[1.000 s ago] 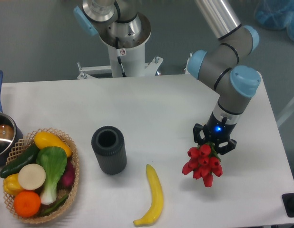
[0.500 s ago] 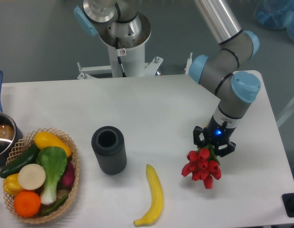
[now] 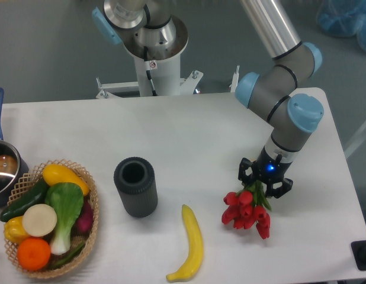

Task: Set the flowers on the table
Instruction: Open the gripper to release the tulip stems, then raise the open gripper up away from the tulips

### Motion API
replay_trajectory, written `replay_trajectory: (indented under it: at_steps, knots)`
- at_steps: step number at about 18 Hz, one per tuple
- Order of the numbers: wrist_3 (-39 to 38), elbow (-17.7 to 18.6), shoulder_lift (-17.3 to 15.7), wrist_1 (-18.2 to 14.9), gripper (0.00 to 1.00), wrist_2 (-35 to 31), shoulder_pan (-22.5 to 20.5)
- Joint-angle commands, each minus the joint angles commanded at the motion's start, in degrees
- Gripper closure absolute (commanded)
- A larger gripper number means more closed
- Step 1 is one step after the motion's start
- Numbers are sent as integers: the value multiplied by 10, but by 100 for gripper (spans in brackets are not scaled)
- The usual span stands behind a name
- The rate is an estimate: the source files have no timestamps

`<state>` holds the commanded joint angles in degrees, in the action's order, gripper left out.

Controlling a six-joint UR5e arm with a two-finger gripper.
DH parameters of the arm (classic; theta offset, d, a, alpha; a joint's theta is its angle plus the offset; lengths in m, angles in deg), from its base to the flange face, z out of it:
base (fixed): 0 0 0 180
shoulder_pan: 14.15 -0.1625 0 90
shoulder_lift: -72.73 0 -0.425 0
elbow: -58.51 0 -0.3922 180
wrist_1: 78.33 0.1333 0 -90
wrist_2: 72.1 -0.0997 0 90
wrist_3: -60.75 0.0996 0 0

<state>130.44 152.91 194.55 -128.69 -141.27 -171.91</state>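
The gripper (image 3: pixel 265 182) pinches the stems of the flowers (image 3: pixel 247 211) between its fingers. The red heads rest on the table, pointing to the tabletop's (image 3: pixel 189 136) front edge, near its right side.

Lighting: bright, even, from overhead, as I read it on my feed. The table (image 3: pixel 189 130) shows as a smooth white with no blown-out glare. Shadows: soft and short, sitting close under the dark cylinder (image 3: pixel 135 186), the banana (image 3: pixel 191 244) and the basket (image 3: pixel 53 219). Highlights: a pale sheen along the silver arm tube (image 3: pixel 269 25). Sharpness: moderate; edges slightly soft, fine detail in the flowers (image 3: pixel 247 210) smeared. The blue bag (image 3: pixel 347 18) in the corner is hazy. Edge distortion: none I can make out.
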Motion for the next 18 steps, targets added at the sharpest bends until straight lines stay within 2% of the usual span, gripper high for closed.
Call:
replay_trajectory:
  at_steps: [3,4,5,8,10,15,18]
  knots:
    - [0,-1,1,0,24,0,0]
    - [1,-1,1,1,15,0,0]
    - [2,-2,1,4,0,0,0]
    - [4,-12,-11,9,0,1,-2]
    - [13,-15,-34,10,0,4,-2]
    - [8,-34,-68,8,0,76,-1]
    - [-9,-41,-90,6,0,77,13]
